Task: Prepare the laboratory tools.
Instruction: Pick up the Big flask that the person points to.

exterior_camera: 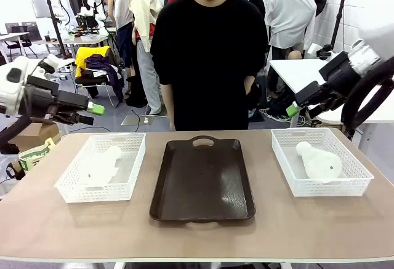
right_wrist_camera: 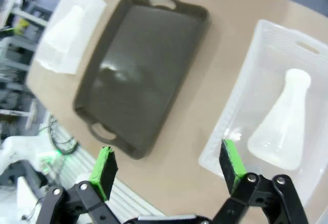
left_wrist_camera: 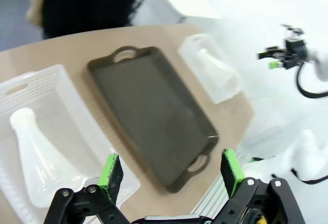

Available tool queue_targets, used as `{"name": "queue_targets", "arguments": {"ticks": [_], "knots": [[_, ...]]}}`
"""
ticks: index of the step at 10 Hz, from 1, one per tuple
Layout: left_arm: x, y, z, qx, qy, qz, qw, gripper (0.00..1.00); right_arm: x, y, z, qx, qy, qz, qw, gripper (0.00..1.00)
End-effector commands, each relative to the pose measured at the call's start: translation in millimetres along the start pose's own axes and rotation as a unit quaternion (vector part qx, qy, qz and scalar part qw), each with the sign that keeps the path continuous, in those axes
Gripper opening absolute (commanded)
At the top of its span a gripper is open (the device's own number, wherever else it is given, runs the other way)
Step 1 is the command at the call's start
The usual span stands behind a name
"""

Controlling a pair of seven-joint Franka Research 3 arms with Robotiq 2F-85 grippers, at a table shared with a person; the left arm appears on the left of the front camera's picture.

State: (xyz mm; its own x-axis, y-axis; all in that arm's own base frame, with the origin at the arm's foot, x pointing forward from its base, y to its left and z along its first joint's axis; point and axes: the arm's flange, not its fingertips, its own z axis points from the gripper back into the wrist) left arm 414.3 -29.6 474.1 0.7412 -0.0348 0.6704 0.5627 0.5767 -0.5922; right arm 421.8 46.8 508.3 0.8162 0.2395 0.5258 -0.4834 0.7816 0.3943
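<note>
One frosted-white conical flask [exterior_camera: 101, 165] lies on its side in the left white mesh basket [exterior_camera: 74, 190]; the left wrist view shows this flask [left_wrist_camera: 35, 157] below its open fingers. A matching flask [exterior_camera: 319, 160] lies in the right basket [exterior_camera: 357, 183], and the right wrist view has it [right_wrist_camera: 285, 123] at the right. My left gripper [exterior_camera: 91, 114] hangs open above the table's far left corner, holding nothing. High above the far right corner my right gripper [exterior_camera: 294, 110] is open and empty. The left gripper [left_wrist_camera: 171, 170] and right gripper [right_wrist_camera: 166, 163] both show wide green pads.
A dark brown tray [exterior_camera: 203, 183] with handles lies empty at the table's middle, between the baskets. A person in a black shirt [exterior_camera: 206, 53] stands at the far edge. Bare tabletop runs along the near edge.
</note>
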Motion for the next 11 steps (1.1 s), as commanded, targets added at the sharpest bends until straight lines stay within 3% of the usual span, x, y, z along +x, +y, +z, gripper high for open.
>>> {"name": "queue_targets", "arguments": {"ticks": [1,5,11], "knots": [[-0.7,42.6,-14.8,-0.065,-0.003,0.029,0.997,1.00,3.4,-29.9,-2.9,0.117,0.015,-0.014,0.993,1.00],[-23.2,88.8,-1.1,-0.195,-0.044,0.094,0.975,1.00,-13.1,-68.7,-7.0,0.238,-0.016,-0.055,0.970,1.00],[-27.3,103.7,11.1,-0.240,-0.035,0.123,0.962,1.00,-34.2,-114.9,-10.0,0.312,-0.035,-0.128,0.941,1.00]]}}
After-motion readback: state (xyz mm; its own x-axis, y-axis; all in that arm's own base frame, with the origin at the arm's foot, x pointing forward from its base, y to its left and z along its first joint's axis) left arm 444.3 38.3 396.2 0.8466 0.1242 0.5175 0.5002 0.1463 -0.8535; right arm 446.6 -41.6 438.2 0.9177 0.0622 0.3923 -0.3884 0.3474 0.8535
